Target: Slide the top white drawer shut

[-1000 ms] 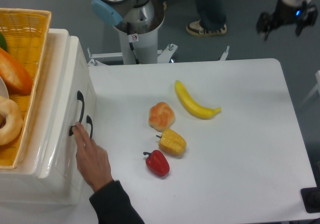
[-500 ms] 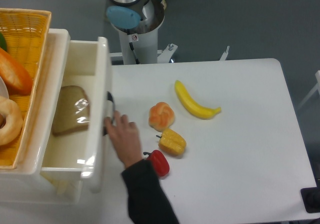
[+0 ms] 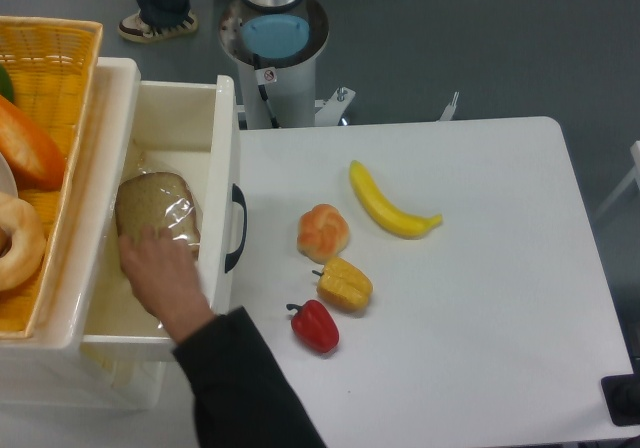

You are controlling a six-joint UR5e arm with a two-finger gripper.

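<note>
The top white drawer stands pulled out to the right of its cabinet, with its curved black handle facing the table. A wrapped slice of brown bread lies inside it. A person's hand in a dark sleeve reaches into the drawer and touches the bread. The robot's grey base rises behind the table's far edge; its gripper is out of view.
A woven yellow basket with bread and a carrot sits on the cabinet at the left. On the white table lie a banana, a bread roll, a yellow pepper and a red pepper.
The drawer went from shut to pulled far out. The person's hand left the handle and went inside onto the bread, which shifted. The gripper seen at the top right a second ago has left view.
</note>
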